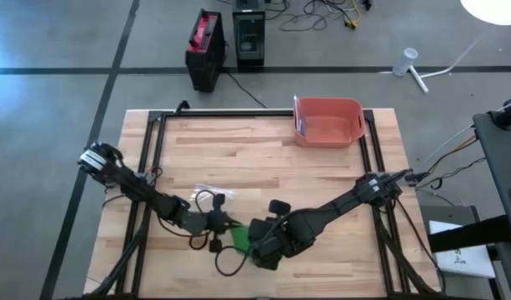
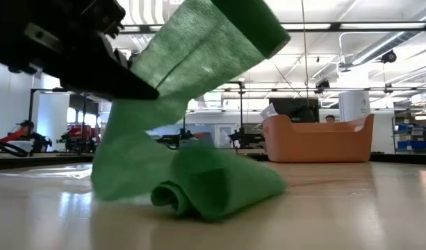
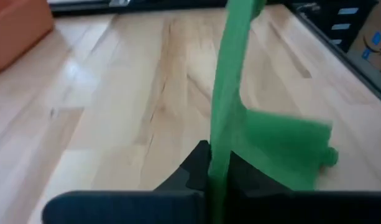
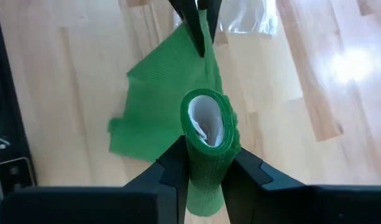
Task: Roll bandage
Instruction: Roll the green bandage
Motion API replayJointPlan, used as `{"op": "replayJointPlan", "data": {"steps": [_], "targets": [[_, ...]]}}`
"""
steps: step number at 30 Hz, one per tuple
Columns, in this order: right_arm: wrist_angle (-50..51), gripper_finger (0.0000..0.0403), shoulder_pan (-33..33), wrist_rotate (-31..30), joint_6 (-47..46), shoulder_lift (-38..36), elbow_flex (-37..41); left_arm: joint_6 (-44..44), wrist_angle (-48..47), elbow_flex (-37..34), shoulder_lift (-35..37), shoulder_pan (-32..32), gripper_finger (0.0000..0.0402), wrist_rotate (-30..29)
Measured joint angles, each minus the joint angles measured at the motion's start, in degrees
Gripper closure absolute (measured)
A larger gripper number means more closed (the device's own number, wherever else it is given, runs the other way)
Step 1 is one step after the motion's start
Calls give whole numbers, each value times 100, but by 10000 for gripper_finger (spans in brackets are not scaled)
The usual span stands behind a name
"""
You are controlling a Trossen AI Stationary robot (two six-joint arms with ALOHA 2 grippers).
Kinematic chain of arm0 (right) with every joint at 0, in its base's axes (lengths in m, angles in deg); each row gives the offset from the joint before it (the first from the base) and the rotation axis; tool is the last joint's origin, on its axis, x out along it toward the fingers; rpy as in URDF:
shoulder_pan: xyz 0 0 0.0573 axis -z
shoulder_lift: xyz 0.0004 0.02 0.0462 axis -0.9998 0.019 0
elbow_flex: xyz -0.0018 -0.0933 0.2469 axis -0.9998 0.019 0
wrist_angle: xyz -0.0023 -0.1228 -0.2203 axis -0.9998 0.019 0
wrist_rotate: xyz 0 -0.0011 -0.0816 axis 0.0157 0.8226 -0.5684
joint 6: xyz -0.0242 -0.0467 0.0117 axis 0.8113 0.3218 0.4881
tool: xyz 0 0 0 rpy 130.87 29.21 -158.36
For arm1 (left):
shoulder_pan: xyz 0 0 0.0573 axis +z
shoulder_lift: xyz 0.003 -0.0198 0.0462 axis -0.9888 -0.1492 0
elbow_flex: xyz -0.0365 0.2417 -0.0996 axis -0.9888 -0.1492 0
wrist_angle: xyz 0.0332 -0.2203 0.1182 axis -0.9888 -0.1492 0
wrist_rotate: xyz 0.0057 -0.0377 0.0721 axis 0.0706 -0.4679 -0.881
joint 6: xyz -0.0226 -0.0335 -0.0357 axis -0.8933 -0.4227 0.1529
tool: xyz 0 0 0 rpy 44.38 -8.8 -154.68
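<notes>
Right wrist view: jaws clamp bandage roll.

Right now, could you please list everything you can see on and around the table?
bandage: one, green, near the table's front edge between the two grippers; the rolled end on its white core is in the right gripper, the loose strip in the left, the slack bunched on the wood.
plastic wrapper: one, clear, on the table just behind the left gripper.
bin: one, orange, at the table's back edge, right of centre.
table: one, light wood with a black frame.
boxes: two, black, one with red trim, on the floor behind the table.
left gripper: shut on the bandage strip.
right gripper: shut on the roll.
</notes>
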Motion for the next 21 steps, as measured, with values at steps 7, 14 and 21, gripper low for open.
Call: {"op": "replayJointPlan", "data": {"steps": [7,14,21], "targets": [[29,324,32,-252,322,5,55,651,-83,11,549,-1,350,129],[165,320,80,-731,145,7,61,1526,-111,66,1109,26,246,-71],[137,334,141,-972,316,9,61,1109,-63,698,1039,352,189,384]]}}
